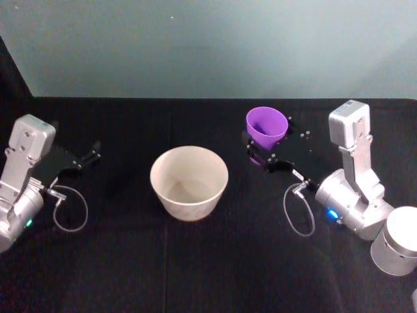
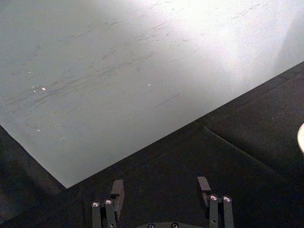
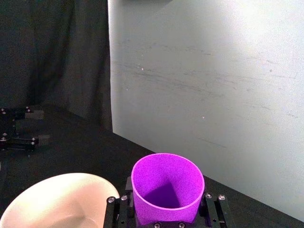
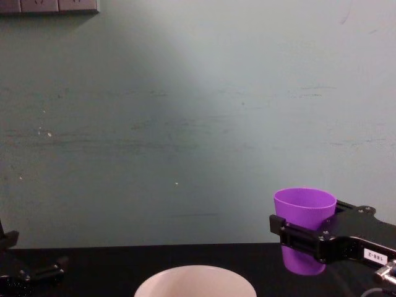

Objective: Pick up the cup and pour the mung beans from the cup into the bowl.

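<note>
My right gripper (image 1: 267, 145) is shut on the purple cup (image 1: 266, 126), holding it upright to the right of the white bowl (image 1: 189, 182). In the chest view the cup (image 4: 304, 226) has its rim well above the bowl's rim (image 4: 195, 277), with the gripper (image 4: 304, 240) clamped around its middle. The right wrist view looks into the cup (image 3: 167, 185), where I see the purple inner wall but not the bottom, so I can't tell if it holds mung beans; the bowl (image 3: 57, 199) lies beside it. My left gripper (image 1: 88, 156) is held open just above the table at the far left, nothing between its fingers (image 2: 117, 190).
A black cloth (image 1: 208, 261) covers the table and a pale wall (image 1: 208, 45) stands close behind it. Loose cables (image 1: 68, 212) hang at both wrists. A sliver of the bowl's rim (image 2: 301, 137) shows in the left wrist view.
</note>
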